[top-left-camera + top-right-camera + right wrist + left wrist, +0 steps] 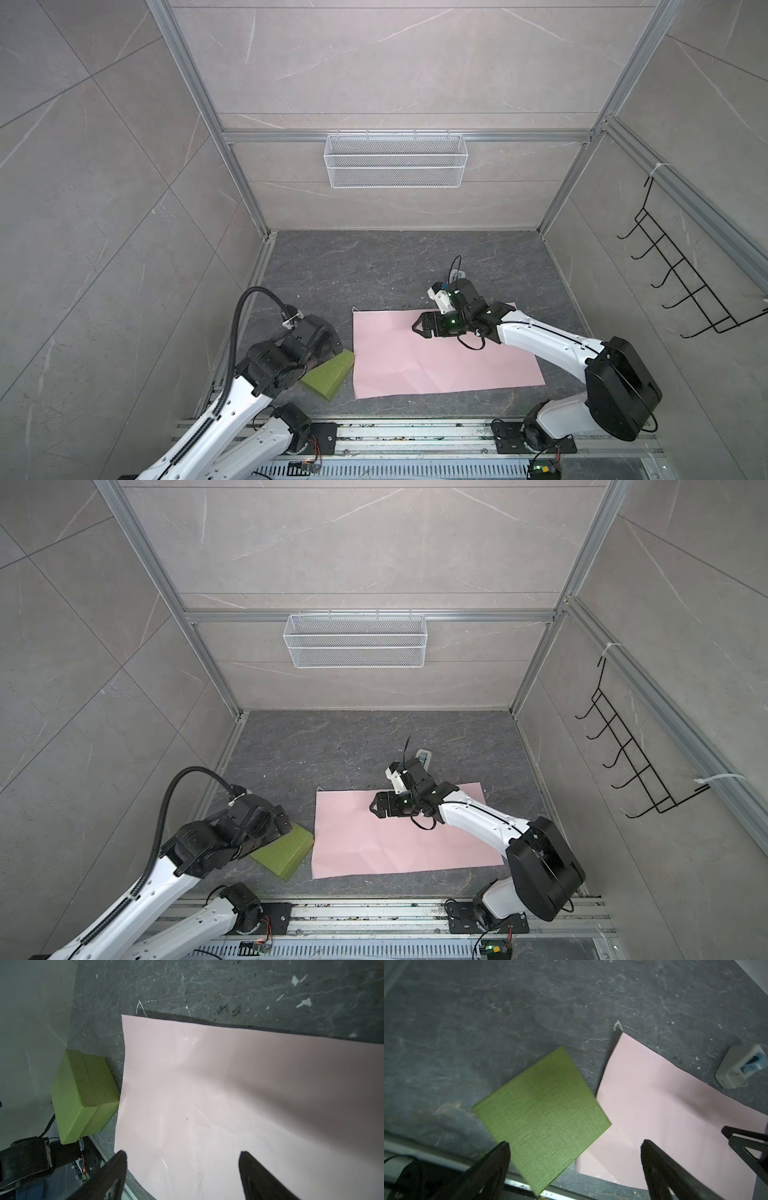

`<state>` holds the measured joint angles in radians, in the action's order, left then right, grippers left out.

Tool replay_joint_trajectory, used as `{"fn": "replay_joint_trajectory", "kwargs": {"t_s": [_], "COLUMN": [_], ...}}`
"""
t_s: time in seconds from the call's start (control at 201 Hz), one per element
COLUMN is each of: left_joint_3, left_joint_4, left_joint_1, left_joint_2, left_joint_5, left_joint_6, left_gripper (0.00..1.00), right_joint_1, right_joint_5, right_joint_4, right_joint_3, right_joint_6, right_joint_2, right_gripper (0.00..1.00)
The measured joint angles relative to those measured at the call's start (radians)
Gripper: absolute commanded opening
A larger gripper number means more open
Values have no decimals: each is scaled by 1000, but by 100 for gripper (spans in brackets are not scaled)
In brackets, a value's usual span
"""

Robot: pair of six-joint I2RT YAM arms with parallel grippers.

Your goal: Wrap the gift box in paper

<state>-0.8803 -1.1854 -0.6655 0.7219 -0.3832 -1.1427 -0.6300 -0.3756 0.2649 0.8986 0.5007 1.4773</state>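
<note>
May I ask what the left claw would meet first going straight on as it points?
Probably the gift box, just ahead of the open left claw; depth is hard to judge.

Dark grey marbled tabletop [374, 266], lower middle of both top views, flecked with white specks. Carries, flat and right of centre, a lightly creased pink paper [440, 365]. Left of it, toward the lower left, a green ribbed box [328, 376], one corner right at the sheet's edge. Above the sheet's top edge, apart from it, a small grey-white device [739, 1068].
</note>
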Motion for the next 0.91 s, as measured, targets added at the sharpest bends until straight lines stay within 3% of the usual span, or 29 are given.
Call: {"fn": "replay_joint_trajectory", "kwargs": {"t_s": [0.154, 0.314, 0.448, 0.592, 0.767, 0.906], "left_joint_3": [6, 98, 174, 268, 301, 320], "left_joint_4": [-222, -239, -155, 61, 235, 369], "left_joint_1": [3, 28, 156, 335, 367, 377], "left_joint_2": [-47, -41, -30, 11, 60, 113], "left_joint_5": [-64, -55, -48, 47, 232, 316], "left_joint_6": [-200, -258, -131, 43, 94, 116], "left_gripper": [100, 100, 97, 96, 96, 95], "right_joint_1": [0, 0, 0, 0, 0, 0], "right_joint_5": [-38, -67, -87, -95, -94, -101], "right_joint_4": [-54, -100, -123, -137, -150, -154], "right_joint_3": [-5, -17, -18, -18, -35, -39], "right_joint_6": [1, 4, 5, 9, 28, 48], "right_joint_2": [25, 33, 44, 44, 44, 44], "right_gripper": [86, 86, 86, 86, 86, 86]}}
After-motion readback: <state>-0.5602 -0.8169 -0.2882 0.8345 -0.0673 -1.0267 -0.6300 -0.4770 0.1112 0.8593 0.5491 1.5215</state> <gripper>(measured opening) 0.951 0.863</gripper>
